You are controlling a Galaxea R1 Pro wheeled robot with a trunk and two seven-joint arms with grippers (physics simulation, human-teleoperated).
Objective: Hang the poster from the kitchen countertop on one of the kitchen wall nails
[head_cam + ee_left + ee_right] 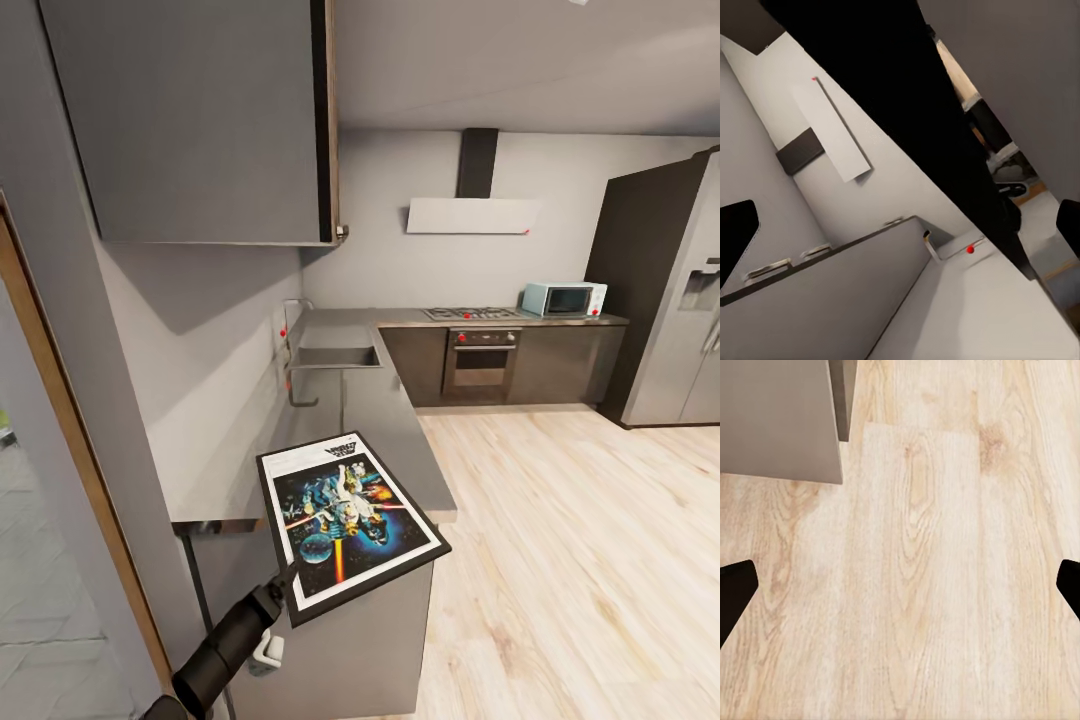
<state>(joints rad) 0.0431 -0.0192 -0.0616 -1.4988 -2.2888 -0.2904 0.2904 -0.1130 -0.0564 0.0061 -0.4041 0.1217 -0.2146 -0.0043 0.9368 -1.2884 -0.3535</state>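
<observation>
The poster [350, 520], black-framed with the colourful Star Wars print facing up, hangs tilted over the near end of the grey kitchen countertop [385, 420], its near corner jutting past the counter's edge. My left gripper [285, 592] stands open around its near-left edge. In the left wrist view the poster's dark underside [907, 135] crosses diagonally between the two fingers [736, 240]. A red wall nail [283, 332] sits by the tap, another nail [525, 232] on the hood's corner. My right gripper [907, 585] stands open over bare wood floor.
The sink [338, 357] lies further along the counter. An upper cabinet [200, 120] hangs over the counter on the left. Oven [482, 362], teal microwave [563, 298] and tall fridge [680, 300] line the far wall. Pale wood floor [580, 560] spreads to the right.
</observation>
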